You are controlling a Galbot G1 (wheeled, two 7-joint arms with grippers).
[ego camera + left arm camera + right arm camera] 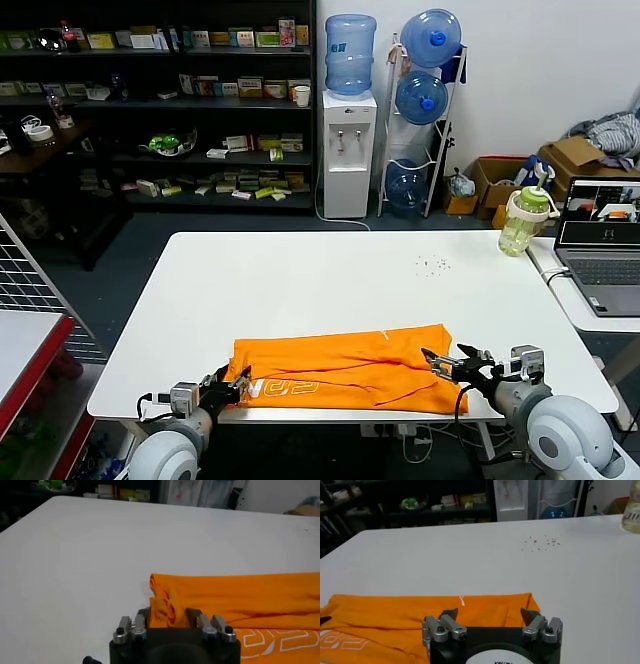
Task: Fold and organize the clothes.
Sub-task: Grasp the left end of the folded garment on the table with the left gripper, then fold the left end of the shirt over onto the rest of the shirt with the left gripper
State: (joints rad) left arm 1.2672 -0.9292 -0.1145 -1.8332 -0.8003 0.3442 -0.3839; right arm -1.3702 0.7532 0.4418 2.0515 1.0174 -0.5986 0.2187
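One orange T-shirt [345,368] is being gripped at the table [300,290] edge by the left hand [233,385]; the right hand [447,364] is being held unclenched at its opposite end.

L gripper at the orange T-shirt's bunched corner

L gripper [169,622] low on white table [85,560], fingers [194,617] either side of a crumpled fold of orange T-shirt [240,602]; shirt lies flat w/ white lettering showing beside the gripper. Dark shelves at far edge.

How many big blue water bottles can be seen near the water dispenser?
4: one on top of the water dispenser, and three in the rack beside it, top, middle and bottom. Others may be hidden.
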